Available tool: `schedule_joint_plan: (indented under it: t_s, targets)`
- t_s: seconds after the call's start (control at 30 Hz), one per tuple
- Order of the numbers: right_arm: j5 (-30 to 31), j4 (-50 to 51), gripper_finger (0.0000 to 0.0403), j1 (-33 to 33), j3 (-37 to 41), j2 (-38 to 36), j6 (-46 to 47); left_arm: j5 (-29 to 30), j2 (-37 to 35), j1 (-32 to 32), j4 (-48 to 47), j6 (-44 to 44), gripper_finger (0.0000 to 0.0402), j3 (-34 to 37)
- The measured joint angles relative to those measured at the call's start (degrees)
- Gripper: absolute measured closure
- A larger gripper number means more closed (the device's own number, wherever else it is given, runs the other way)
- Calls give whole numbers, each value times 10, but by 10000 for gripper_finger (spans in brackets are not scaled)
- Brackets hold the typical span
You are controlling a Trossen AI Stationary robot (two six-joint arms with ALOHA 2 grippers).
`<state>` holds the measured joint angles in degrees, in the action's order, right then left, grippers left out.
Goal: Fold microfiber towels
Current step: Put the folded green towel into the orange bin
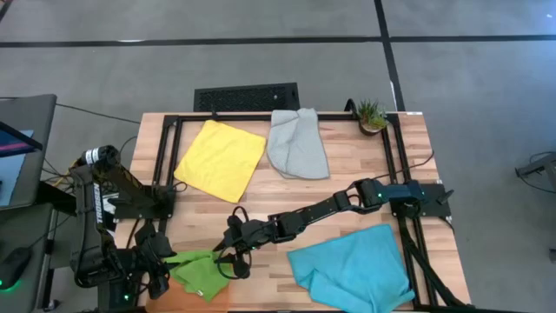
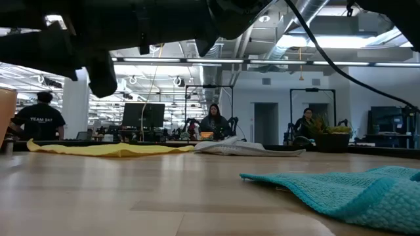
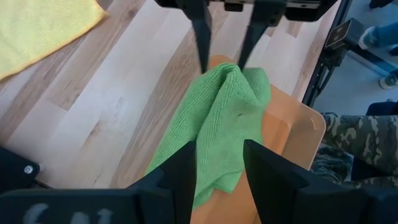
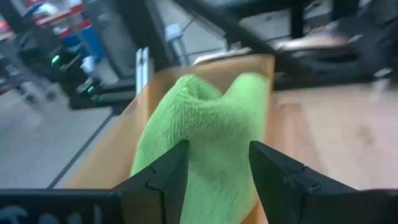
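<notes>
Both arms are dark, near-black, built of jointed segments. Left arm [image 1: 113,187]: pale cylindrical cap at its upper joint, white lettering on a link, green indicator light at its base. Right arm [image 1: 347,202]: teal-lit patch near its base joint, black cables trailing. Fingers [image 3: 264,171] are flat, tapered, matte black.

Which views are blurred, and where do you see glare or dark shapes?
Right wrist view: the soft green microfiber towel and the room behind it are blurred. Left wrist view: sharp, with the green weave clear. Low view: bright ceiling lamps glare, the arms overhead are black silhouettes, and the near turquoise microfiber towel is slightly soft. High view: evenly lit, with soft shadows.
</notes>
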<state>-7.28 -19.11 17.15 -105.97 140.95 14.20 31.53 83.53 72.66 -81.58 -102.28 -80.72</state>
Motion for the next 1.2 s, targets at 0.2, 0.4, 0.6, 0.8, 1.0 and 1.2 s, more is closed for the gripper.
schedule_joint_plan:
  t_s: [0.2,0.4,0.6,0.8,1.0,1.2]
  targets:
    - [-19,-5,210,1,0,-1,0,0,0,0,0,0,278,0]
    - [-18,-7,210,0,0,-1,8,0,0,0,0,0,278,0]
    - [-14,-7,210,7,0,-1,21,0,0,0,0,0,278,0]
    - [7,-7,210,17,0,-1,34,0,0,0,0,0,278,0]
    - [21,-4,210,16,0,7,34,0,0,0,0,0,278,0]
    - [29,15,210,0,0,6,1,0,0,0,0,0,278,0]
